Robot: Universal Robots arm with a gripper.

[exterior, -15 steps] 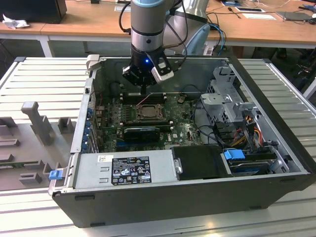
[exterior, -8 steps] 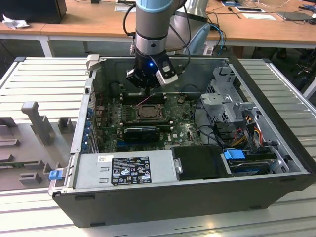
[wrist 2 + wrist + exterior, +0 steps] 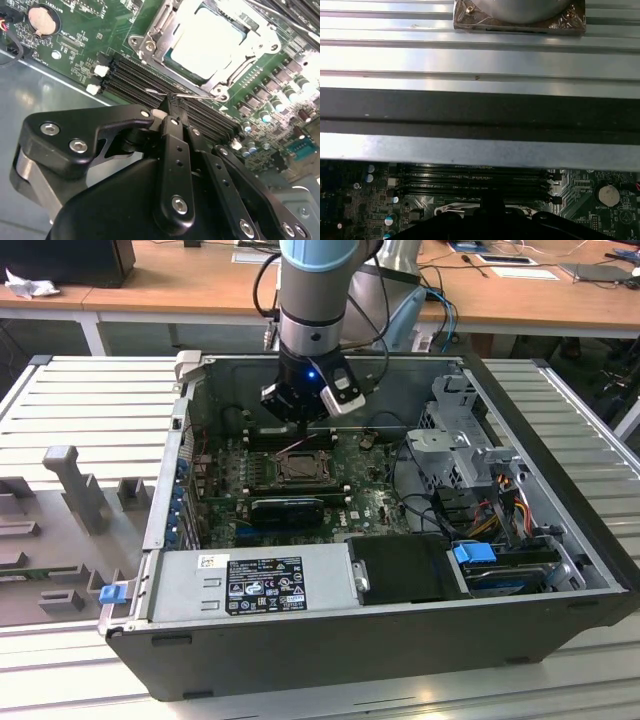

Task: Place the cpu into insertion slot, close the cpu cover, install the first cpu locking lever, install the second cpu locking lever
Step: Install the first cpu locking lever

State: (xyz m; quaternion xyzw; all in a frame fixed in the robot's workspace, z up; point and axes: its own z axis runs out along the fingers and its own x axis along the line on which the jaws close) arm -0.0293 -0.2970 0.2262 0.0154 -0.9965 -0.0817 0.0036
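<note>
We see the gripper (image 3: pixel 172 111) nearest in the second wrist view, its fingers (image 3: pixel 176 131) drawn together to a tip over the memory slots (image 3: pixel 150 82), where a thin wire lever (image 3: pixel 159 92) meets that tip. The jaws look closed or nearly so; they do not pinch the lever; whether they touch it we cannot tell. Our worry is that the lever is thin and springy: a weak or off-centre hold could let it slip and snap back, or the tip could scrape the memory slots just beneath. Just past the tip lies the slot (image 3: pixel 210 42), the cpu (image 3: pixel 207 45) seated pale in it, with the cover (image 3: pixel 150 42) framing it, apparently down. In the exterior view the gripper (image 3: pixel 300 420) hangs inside the case (image 3: pixel 330 650), just above the slot (image 3: pixel 297 468) on the board (image 3: pixel 375 502).
</note>
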